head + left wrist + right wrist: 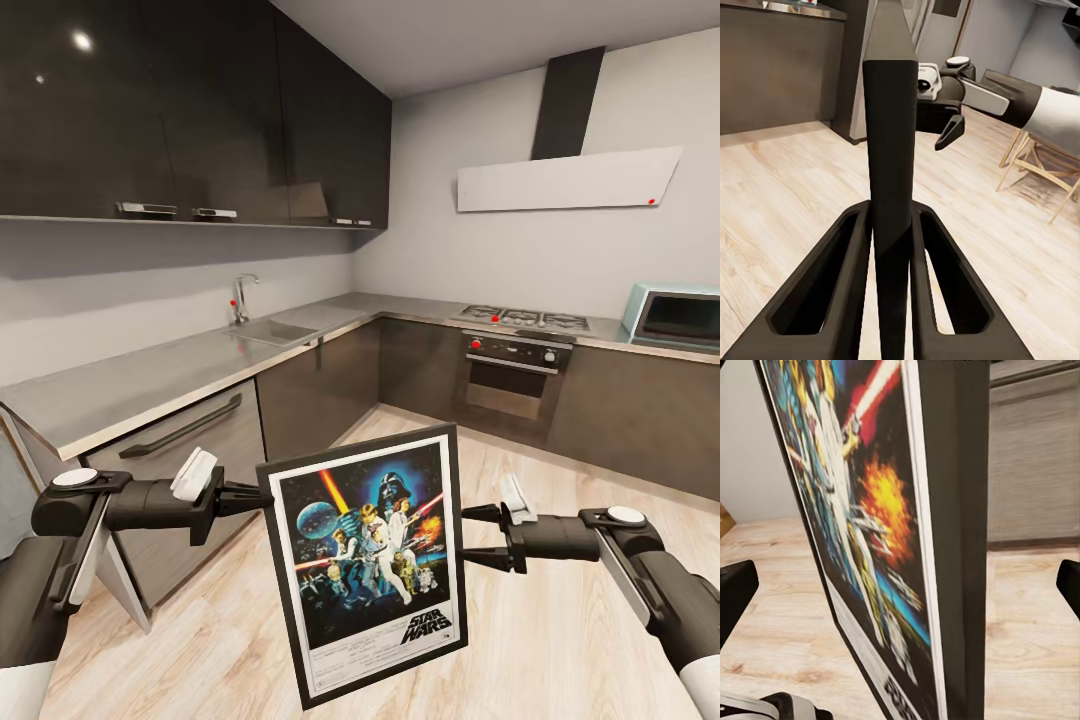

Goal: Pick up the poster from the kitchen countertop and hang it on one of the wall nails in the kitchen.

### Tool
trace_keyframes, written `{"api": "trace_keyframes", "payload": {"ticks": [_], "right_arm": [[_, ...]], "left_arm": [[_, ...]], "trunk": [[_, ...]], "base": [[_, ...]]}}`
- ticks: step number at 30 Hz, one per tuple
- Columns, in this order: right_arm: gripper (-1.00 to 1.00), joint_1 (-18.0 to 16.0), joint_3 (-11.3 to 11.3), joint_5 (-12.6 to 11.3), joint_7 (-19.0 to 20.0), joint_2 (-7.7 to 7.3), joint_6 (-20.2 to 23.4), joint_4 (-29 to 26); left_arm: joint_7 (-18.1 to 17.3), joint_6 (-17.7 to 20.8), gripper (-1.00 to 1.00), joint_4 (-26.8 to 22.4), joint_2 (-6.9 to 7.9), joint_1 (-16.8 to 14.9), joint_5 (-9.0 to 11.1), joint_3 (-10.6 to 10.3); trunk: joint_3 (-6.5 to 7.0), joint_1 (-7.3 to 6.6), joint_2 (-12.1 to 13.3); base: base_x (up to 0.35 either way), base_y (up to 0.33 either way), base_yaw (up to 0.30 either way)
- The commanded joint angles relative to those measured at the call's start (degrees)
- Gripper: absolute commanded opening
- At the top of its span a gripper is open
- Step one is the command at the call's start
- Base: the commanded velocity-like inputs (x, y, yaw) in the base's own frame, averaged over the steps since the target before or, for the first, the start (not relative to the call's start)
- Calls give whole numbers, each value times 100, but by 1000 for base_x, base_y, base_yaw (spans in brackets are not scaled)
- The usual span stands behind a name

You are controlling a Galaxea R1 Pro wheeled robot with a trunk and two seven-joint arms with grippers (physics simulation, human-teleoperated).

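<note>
The kitchen countertop (150, 385) runs along the far left; the poster (368, 565) hangs upright in mid-air before you. Your left gripper (250, 497) is clamped on the poster's left edge, while your right gripper (478, 538) is spread wide beside its right edge, not touching. With just that one edge pinched, the frame could swing or slip as you move.

Two arms are seen in the head view, each clad in black casing with white sections nearest the camera. A round white cap is set on each wrist joint, and a white block is mounted just behind each gripper. The left gripper (243, 497) and the right gripper (478, 537) are made of slim black fingers (817, 300), shaped as open triangular frames.
</note>
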Motion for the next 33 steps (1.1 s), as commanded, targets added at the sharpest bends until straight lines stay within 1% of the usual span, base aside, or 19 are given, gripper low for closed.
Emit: {"api": "trace_keyframes", "payload": {"ticks": [1, 7, 9, 12, 16, 33], "right_arm": [[100, -5, 15, -37, 3, -6, 60, 2], [100, -7, 17, -37, -3, 8, 59, 10], [100, -12, 62, -33, -4, 52, 59, 56], [100, -131, 215, -34, -5, 117, -6, 238], [100, -186, 269, -36, -2, 137, -162, 341], [100, -206, 288, -37, 3, 144, -231, 382]], "left_arm": [[-22, 50, -100, -1, 1, -4, 0, 0], [-22, 50, -100, -1, 1, -4, 0, 0], [-22, 50, -100, -1, 1, -4, 0, 0], [-22, 50, -100, -1, 1, -4, 0, 0], [-22, 50, -100, -1, 1, -4, 0, 0], [-22, 50, -100, -1, 1, -4, 0, 0]], "trunk": [[-7, 0, -4], [-7, 0, -4], [-7, 0, -4], [-7, 0, -4], [-7, 0, -4], [-7, 0, -4]], "base": [[0, 0, 0], [0, 0, 0], [0, 0, 0], [0, 0, 0], [0, 0, 0], [0, 0, 0]]}}
